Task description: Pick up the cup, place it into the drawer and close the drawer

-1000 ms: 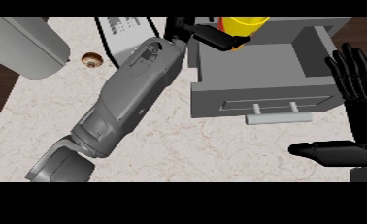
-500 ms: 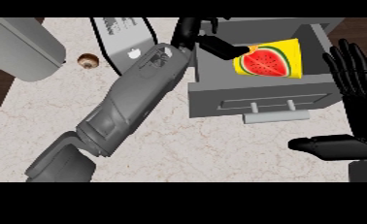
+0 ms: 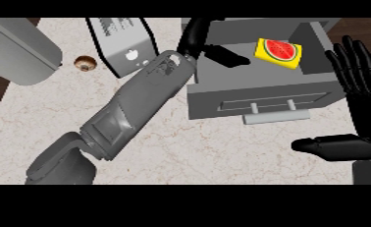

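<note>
The yellow cup (image 3: pixel 279 52) with a watermelon picture lies on its side inside the open grey drawer (image 3: pixel 253 101), towards its right rear. My left hand (image 3: pixel 197 35) hangs over the drawer's left part, open, its thumb pointing towards the cup but apart from it. Nothing is between its fingers. At the view's right edge my right hand (image 3: pixel 354 76) rests open with fingers up, just right of the drawer. The drawer's handle (image 3: pixel 275 117) faces me.
A grey appliance with an apple mark (image 3: pixel 124 44) stands left of the drawer, under my left forearm's far end. A small brown round thing (image 3: pixel 85 64) lies beside it. A large grey rounded object (image 3: pixel 25 54) sits at the far left on the marble counter (image 3: pixel 217 147).
The left hand let go of the cup, which now lies in the drawer. The hand has stayed about where it was. The right hand has barely moved.
</note>
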